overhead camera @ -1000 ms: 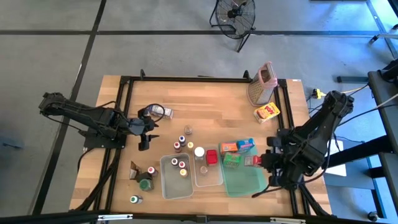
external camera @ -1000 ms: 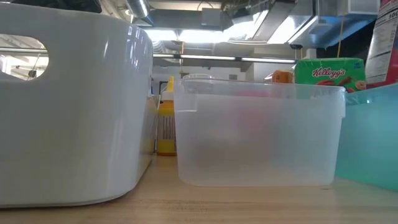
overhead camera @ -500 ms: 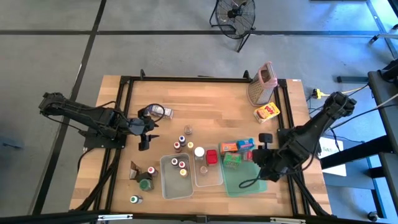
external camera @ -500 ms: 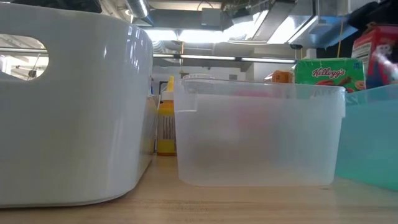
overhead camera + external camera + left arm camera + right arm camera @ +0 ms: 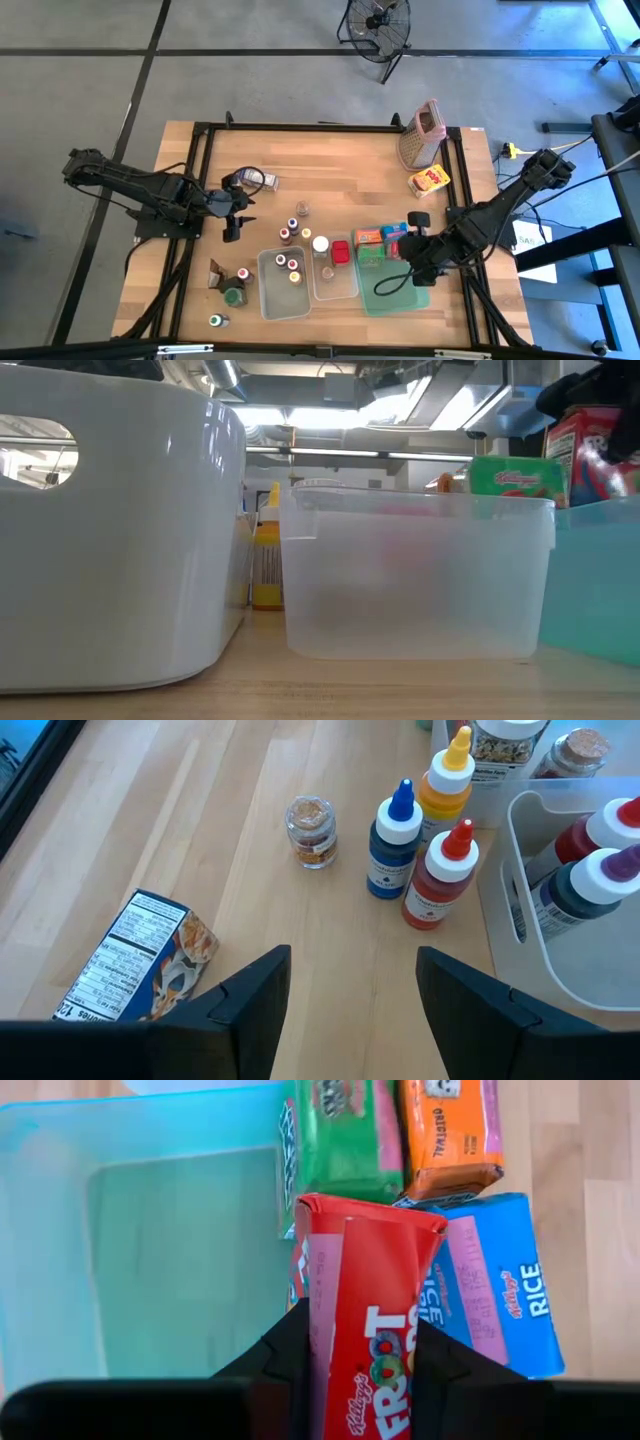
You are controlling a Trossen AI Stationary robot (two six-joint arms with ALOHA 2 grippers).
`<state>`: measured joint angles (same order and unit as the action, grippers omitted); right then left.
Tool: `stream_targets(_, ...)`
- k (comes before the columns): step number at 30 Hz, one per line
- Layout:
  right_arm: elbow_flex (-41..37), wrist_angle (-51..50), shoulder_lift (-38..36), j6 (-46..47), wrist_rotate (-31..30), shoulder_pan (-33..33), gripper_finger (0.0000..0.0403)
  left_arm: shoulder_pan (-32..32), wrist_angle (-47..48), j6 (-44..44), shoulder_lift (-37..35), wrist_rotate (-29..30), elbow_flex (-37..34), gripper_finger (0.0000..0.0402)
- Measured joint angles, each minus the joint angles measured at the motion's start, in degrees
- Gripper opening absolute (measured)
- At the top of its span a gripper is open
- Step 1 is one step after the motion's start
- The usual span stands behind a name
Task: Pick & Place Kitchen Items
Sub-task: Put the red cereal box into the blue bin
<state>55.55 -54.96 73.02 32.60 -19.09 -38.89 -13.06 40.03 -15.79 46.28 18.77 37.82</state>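
Right tool (image 5: pixel 365 1342) clamps a red Kellogg's "Froot" carton (image 5: pixel 370 1320) above the green tray's (image 5: pixel 180 1230) edge, beside a blue "Rice" carton (image 5: pixel 505 1280). Left tool (image 5: pixel 350 985) gapes wide, empty, over the wooden counter (image 5: pixel 240 840).

Workshop: concrete floor (image 5: pixel 300 80), exposed ducts (image 5: pixel 400 390).

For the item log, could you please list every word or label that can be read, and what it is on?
"FROOT" and "Kellogg's": red carton held in the right tool.
"RICE" and "Kellogg's": blue carton.
"ORIGINAL": orange carton.
Green carton: print cut off, unreadable.
Nutrition panel on the box by the left tool: too small.
Bottle labels: too small.
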Motion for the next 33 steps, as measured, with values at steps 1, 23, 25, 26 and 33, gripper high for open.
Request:
stream_targets(1,0.0,0.0,0.13,-0.44,0.0,0.18,0.0097,0.0,0.0,0.0,0.0,0.02,0.0,0.0212)
stream_targets(23,-0.04,-0.48,4.13,-0.04,1.39,5.16,0.0123,0.0,-0.02,-0.16,0.0,0.0,0.0,0.0212)
stream_targets(25,-0.04,-0.49,4.13,-0.04,1.58,5.16,0.0136,0.0,-0.02,-0.17,0.0,0.0,0.0,0.0212)
stream_targets(26,-0.04,-0.5,4.13,-0.04,1.57,5.16,0.0142,0.0,-0.01,-0.19,-0.01,0.0,0.0,0.0212)
stream_targets(33,-0.04,-0.48,4.13,-0.05,1.57,5.16,0.0171,-0.01,-0.02,-0.17,0.0,0.0,0.0,0.0212)
